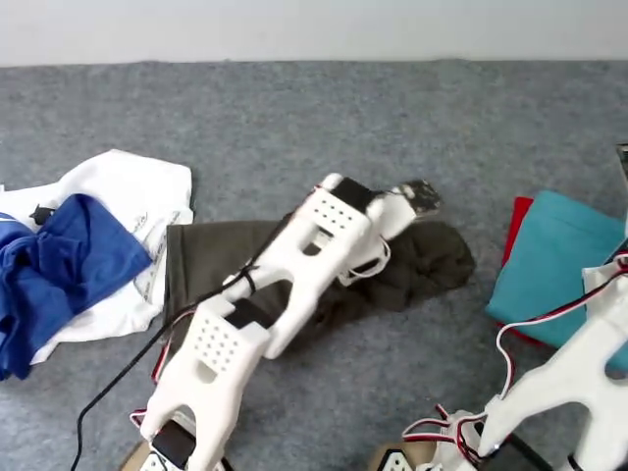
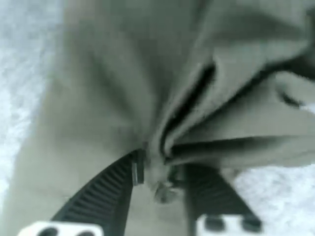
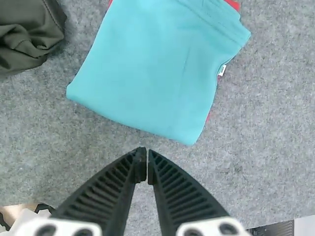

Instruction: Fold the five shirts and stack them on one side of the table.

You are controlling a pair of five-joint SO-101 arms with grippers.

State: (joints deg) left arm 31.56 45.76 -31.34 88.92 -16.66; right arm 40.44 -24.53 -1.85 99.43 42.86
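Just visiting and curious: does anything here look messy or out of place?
Yes. The olive shirt lies bunched in the middle, pinched in the left hand. A blue shirt sits crumpled on a rumpled white shirt. The teal shirt looks neatly folded.

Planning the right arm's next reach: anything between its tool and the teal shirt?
Bare mat, per the right wrist view, from the shut right tool to the teal shirt. The olive shirt lies off to the side.
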